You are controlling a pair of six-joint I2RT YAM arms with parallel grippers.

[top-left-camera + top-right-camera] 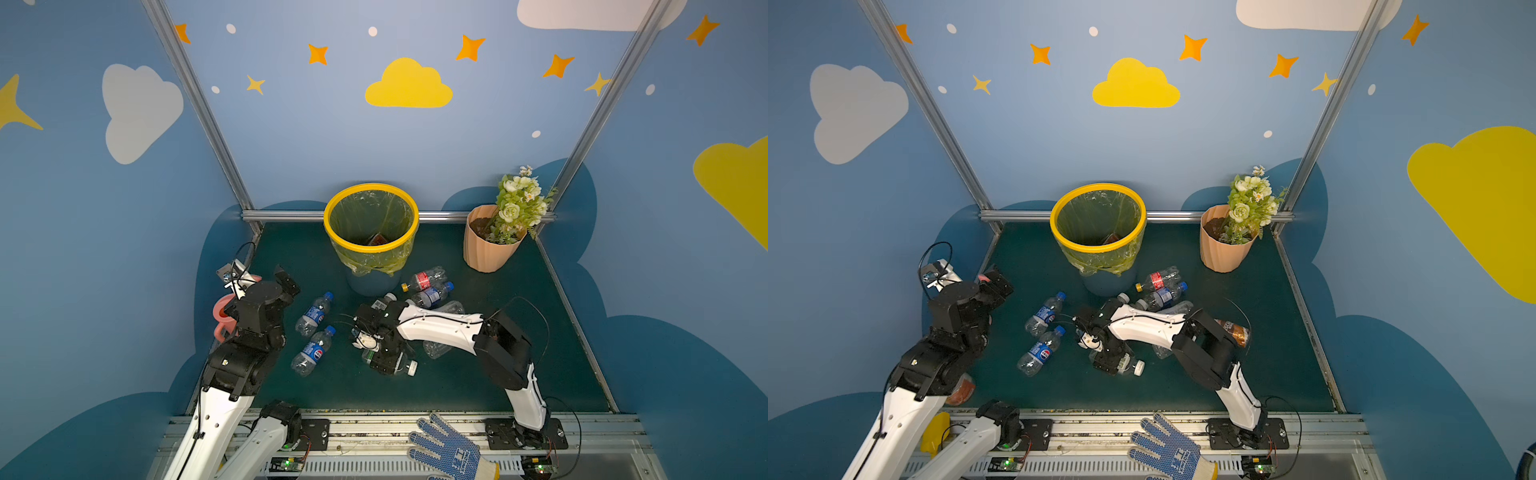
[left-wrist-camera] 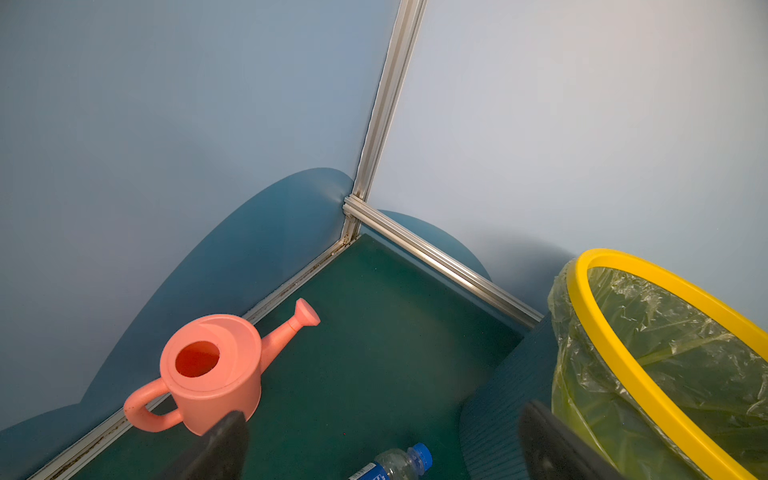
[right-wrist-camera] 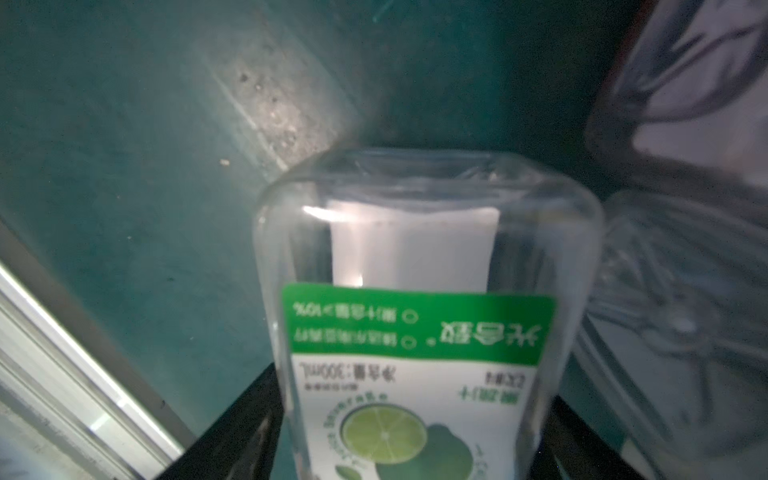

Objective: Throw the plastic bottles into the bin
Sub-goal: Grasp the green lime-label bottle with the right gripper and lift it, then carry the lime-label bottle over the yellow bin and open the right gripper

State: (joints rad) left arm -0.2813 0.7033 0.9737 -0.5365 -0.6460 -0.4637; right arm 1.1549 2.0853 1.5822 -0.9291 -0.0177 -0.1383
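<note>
The bin, yellow-rimmed with a yellow liner, stands at the back centre. Several plastic bottles lie on the green mat: two blue-capped ones left of centre, a red-label one and a blue-label one by the bin. My right gripper is down over a lime-label bottle with a white cap. Its jaws flank the bottle, with a thin gap on one side. My left gripper hangs open and empty above the mat's left side, a blue-capped bottle below it.
A pink watering can stands at the left wall under my left arm. A peach flower pot is at the back right. Under my right arm lie a clear bottle and a brown-label bottle. A glove rests on the front rail.
</note>
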